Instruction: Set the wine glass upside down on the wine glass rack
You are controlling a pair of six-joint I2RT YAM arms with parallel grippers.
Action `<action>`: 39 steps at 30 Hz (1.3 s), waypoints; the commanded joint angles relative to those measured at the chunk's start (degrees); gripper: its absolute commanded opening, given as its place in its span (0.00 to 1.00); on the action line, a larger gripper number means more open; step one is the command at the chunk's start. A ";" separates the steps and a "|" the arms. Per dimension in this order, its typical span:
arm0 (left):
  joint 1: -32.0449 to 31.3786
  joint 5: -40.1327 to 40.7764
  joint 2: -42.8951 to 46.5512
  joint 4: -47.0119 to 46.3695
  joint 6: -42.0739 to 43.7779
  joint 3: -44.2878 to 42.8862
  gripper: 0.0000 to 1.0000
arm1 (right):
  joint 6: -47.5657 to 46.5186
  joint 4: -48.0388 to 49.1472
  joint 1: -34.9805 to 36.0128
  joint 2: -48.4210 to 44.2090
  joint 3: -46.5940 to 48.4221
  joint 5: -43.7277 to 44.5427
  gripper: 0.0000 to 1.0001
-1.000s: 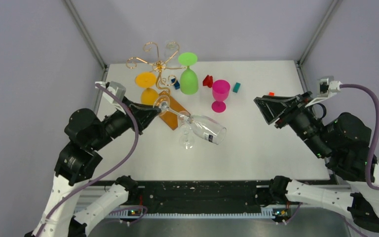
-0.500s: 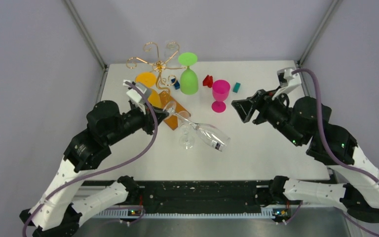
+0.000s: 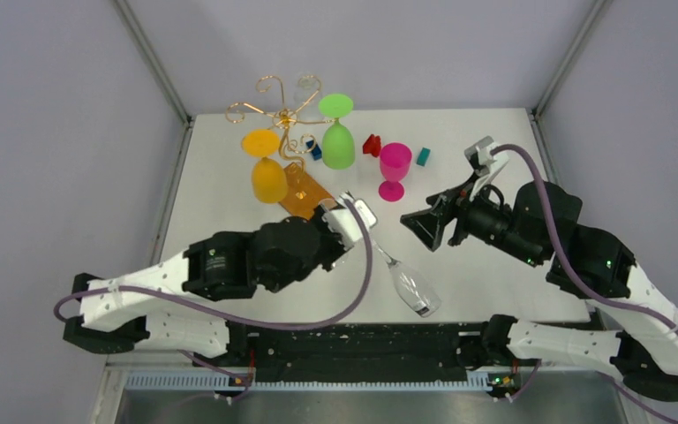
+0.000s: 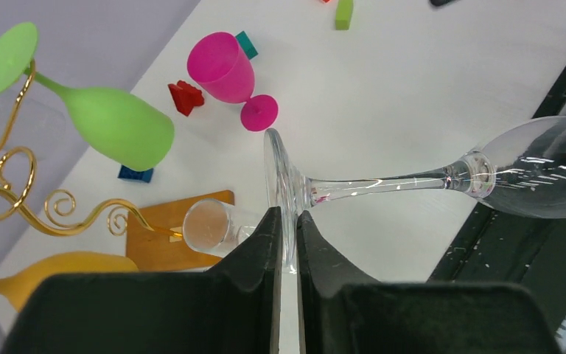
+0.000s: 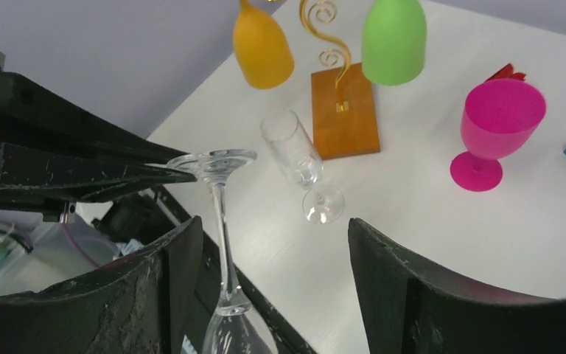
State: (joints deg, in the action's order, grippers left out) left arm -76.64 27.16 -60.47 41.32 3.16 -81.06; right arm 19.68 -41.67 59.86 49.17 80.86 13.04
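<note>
We see left gripper (image 4: 286,221) pinching wine glass (image 4: 530,169) by its foot, right gripper (image 5: 273,232) agape; carry it bowl-down, slowly, to the far-left wine glass rack (image 5: 343,110).

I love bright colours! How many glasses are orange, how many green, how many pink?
Orange glass: 1
Green glass: 1
Pink glass: 1
Total: 3

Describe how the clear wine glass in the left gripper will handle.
Likely fragile: the clear wine glass has a thin stem. Probably slippery: the left gripper pinches only its foot rim. Its bowl hangs far out; it may pivot.
</note>
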 commanded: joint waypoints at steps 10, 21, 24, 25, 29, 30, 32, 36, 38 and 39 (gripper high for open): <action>-9.70 14.28 -2.42 -11.34 13.83 -1.56 0.00 | -3.99 -0.21 0.26 -5.40 -10.60 -19.20 0.59; -11.73 2.11 2.63 -15.09 20.74 4.53 0.00 | -5.81 9.53 0.22 -6.54 -17.79 -24.77 0.57; -11.91 -1.12 4.04 -16.17 22.17 6.14 0.00 | -5.28 10.85 0.18 -5.36 -18.18 -26.29 0.57; -11.94 -0.77 4.45 -16.99 22.21 6.54 0.00 | -5.05 11.23 0.21 -4.93 -18.36 -26.69 0.57; -11.95 1.19 4.92 -17.59 22.63 6.83 0.00 | -4.44 12.43 0.18 -4.41 -19.23 -27.70 0.54; -12.03 1.49 4.92 -17.55 22.65 6.79 0.00 | -4.25 12.61 0.17 -4.50 -19.58 -27.65 0.54; -12.07 1.69 5.09 -17.76 22.76 6.96 0.00 | -3.95 13.14 0.19 -4.47 -20.27 -27.54 0.54; -12.26 2.56 5.42 -19.36 22.90 8.03 0.00 | -3.32 14.63 0.20 -3.68 -21.52 -28.43 0.54; -12.39 3.16 5.51 -19.43 23.02 8.02 0.00 | -3.19 15.00 0.21 -2.91 -21.92 -28.79 0.54; -12.37 3.51 5.53 -19.48 23.11 7.96 0.00 | -3.05 15.09 0.26 -2.63 -22.04 -28.95 0.54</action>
State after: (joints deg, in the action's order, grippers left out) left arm -88.51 28.86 -56.62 29.50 26.06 -72.73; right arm 15.86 -30.20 59.86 45.47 59.48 -14.52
